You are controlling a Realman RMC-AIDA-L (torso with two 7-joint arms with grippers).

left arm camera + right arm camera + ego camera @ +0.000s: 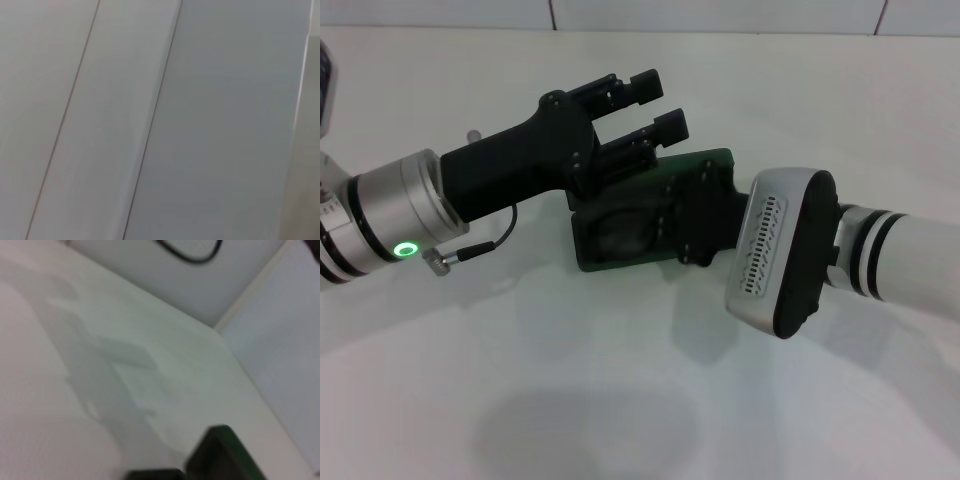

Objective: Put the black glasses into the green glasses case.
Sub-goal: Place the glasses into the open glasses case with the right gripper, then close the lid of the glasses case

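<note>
The green glasses case (pixel 620 262) is held up, open, over the middle of the white table, showing its dark lining. A rounded lens shape (pixel 625 235) shows inside it; the rest of the black glasses is hidden. My right gripper (pixel 698 215) comes in from the right and is closed over the case's right end. A dark green corner of the case also shows in the right wrist view (pixel 220 450). My left gripper (pixel 658 105) reaches in from the left, just above the case's far edge, open and empty. The left wrist view shows no task object.
The white table (pixel 620 380) spreads around the case, with the arms' shadows in front. A thin black cable (pixel 485 245) hangs under the left wrist. A tiled wall (pixel 720 12) runs along the back. Another black cable (pixel 190 255) lies far off in the right wrist view.
</note>
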